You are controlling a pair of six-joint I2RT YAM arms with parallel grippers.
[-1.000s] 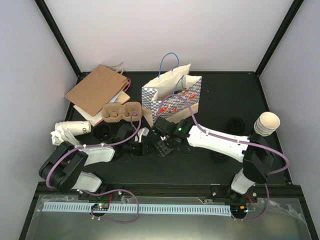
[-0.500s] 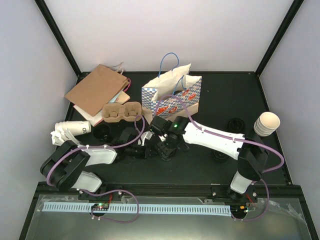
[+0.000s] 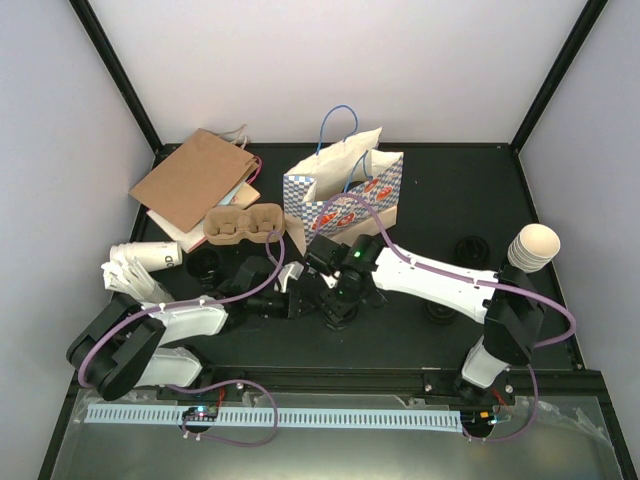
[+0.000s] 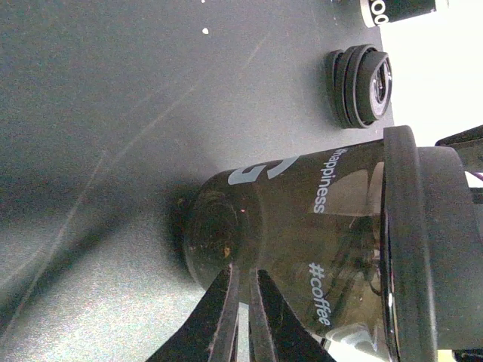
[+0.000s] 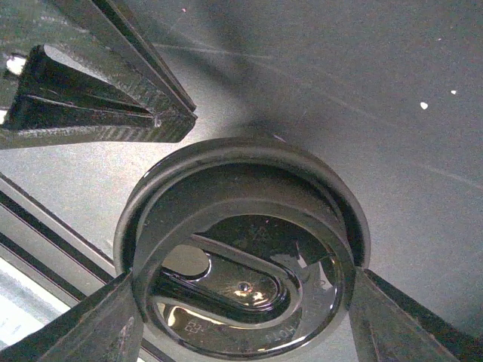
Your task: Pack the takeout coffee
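My left tool (image 4: 243,275) is narrow, tips against the cup (image 4: 302,219) at mid-tabletop (image 3: 450,200). My right tool (image 5: 245,302) clamps its lid (image 5: 241,196). The lid looks seated, but the cup isn't yet in carrier (image 3: 243,225) or bag (image 3: 345,195). Half a second ago my left arm reached about as far in.

My left gripper (image 3: 293,300) and right gripper (image 3: 338,308) crowd one cup (image 4: 302,219); no passage between. Bag (image 3: 345,195) blocks behind, carrier (image 3: 243,225) behind left. Lids (image 3: 470,247) right, cup stack (image 3: 533,247) at right edge. Table (image 3: 450,190) beside bag open.
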